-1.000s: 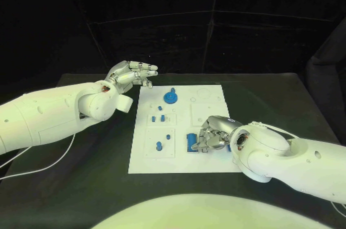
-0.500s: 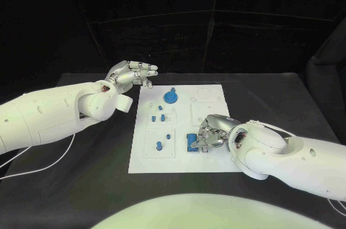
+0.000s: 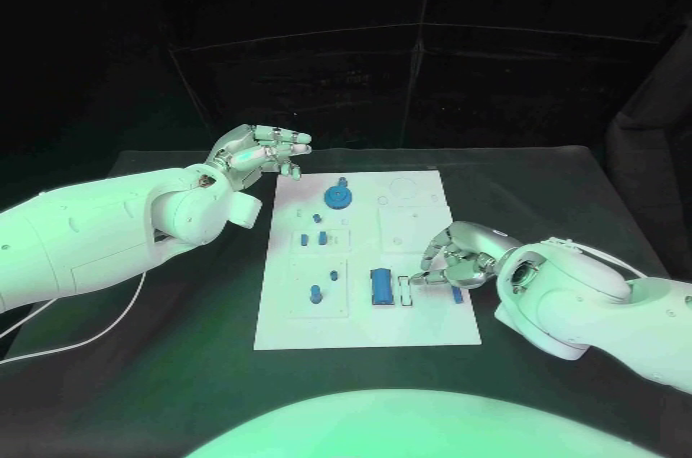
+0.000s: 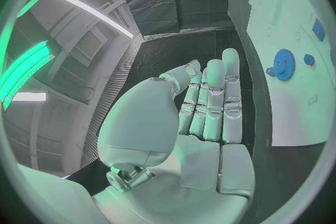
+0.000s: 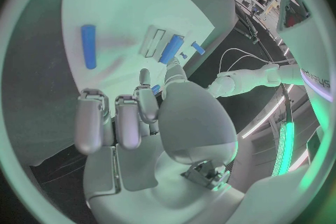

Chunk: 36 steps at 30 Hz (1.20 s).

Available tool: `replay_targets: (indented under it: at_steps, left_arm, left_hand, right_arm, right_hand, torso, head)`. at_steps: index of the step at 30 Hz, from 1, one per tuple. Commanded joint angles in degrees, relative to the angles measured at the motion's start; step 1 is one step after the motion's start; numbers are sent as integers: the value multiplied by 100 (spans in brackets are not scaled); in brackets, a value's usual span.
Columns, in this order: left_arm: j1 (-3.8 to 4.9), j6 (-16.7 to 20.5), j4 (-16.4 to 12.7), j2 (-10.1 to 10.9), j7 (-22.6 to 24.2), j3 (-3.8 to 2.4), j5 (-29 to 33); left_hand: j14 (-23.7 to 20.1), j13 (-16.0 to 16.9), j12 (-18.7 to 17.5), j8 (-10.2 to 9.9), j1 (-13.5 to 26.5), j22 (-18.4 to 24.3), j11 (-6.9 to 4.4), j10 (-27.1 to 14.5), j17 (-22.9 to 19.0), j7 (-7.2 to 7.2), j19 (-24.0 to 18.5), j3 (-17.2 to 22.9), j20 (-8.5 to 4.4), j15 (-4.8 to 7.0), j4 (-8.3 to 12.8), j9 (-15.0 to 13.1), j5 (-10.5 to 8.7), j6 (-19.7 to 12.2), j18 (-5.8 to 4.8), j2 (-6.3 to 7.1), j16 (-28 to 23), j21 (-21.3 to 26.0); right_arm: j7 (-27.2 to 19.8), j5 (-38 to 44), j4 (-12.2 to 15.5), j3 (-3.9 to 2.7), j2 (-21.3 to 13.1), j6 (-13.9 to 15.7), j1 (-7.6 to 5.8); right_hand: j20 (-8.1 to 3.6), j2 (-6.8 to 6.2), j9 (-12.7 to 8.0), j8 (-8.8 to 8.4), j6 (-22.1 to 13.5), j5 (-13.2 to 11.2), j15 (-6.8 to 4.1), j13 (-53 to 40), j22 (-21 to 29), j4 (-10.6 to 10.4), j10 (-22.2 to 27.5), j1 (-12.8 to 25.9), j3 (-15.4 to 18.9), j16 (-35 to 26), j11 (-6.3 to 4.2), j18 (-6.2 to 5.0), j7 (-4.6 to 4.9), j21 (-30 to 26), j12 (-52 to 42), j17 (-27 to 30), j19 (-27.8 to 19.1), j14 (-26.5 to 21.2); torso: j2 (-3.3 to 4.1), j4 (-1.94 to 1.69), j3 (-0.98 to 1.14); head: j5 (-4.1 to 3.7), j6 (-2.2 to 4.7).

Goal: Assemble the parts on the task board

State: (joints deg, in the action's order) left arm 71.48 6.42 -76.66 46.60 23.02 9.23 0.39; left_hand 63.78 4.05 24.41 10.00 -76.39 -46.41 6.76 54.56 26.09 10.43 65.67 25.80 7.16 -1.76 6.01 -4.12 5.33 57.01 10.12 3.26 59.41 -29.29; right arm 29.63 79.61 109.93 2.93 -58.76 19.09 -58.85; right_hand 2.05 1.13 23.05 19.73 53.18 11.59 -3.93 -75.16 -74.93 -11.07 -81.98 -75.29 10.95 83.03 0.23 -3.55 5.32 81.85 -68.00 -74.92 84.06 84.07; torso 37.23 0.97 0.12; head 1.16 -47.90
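Observation:
The white task board (image 3: pixel 368 323) lies in the middle of the table. A blue gear (image 3: pixel 339 196) stands near its far edge, and small blue pegs (image 3: pixel 315 238) stand along its left side. A long blue bar (image 3: pixel 379 286) lies near the front, beside an empty slot (image 3: pixel 405 290). My right hand (image 3: pixel 459 258) hovers well above the board's right side, holding nothing. A second blue bar (image 3: pixel 456 294) lies on that side; the right wrist view has it as blue bar (image 5: pixel 88 46). My left hand (image 3: pixel 267 150) hangs empty above the table, left of the board's far corner, fingers straight (image 4: pixel 210 106).
The black table (image 3: pixel 173 308) surrounds the board, with dark curtains behind it. A white cable (image 3: pixel 87 328) trails under my left arm. The left wrist view has the gear (image 4: pixel 283 63) and the board's far end (image 4: pixel 294 106).
My right hand has moved right, off the long blue bar, which now lies uncovered on the board. The left hand has stayed put.

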Motion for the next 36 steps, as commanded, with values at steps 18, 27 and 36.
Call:
replay_targets:
  at_steps: [18, 27, 36]
  left_arm:
    - [3, -48, -36, -1, 58, -3, 14]
    - [-1, -56, -33, 1, 57, -2, 14]
    - [-7, -62, -25, -1, 53, -2, 14]
  left_hand:
    - [-40, -7, 24, 24, 53, 7, -5, -50, -7, 7, -54, 12, 0, 6, 18, 10, 24, -45, 32, -17, -32, 35]
    - [-49, -9, 30, 32, 57, 14, -4, -59, -15, 7, -60, 19, 2, 3, 19, 10, 26, -51, 32, -27, -32, 43]
    - [-49, -9, 30, 32, 57, 14, -4, -59, -15, 7, -60, 19, 2, 3, 19, 10, 26, -51, 32, -27, -32, 43]
  right_arm:
    - [6, 299, -236, 2, -599, -617, -97]
    - [149, 460, -362, 6, -417, -890, -49]
    - [283, 579, -389, 7, -336, -1167, -24]
  right_hand:
    - [62, 94, -240, -293, 441, 90, 28, 7, -63, -77, -17, 1, 306, -26, 4, 46, -47, 21, 78, -72, -3, 326]
    - [54, 57, -247, -302, 470, 69, 20, 10, -57, -100, -14, 24, 362, -28, -4, 44, -56, 17, 89, -73, -6, 326]
    - [49, 41, -245, -294, 506, 63, 15, 10, -56, -106, -13, 23, 386, -30, -11, 44, -67, 15, 93, -72, -7, 326]
  torso:
    - [4, 7, 7]
    - [5, 17, 6]
    - [8, 9, 6]
  head:
    - [-154, 27]
    - [-141, 17]
    - [-161, 3]
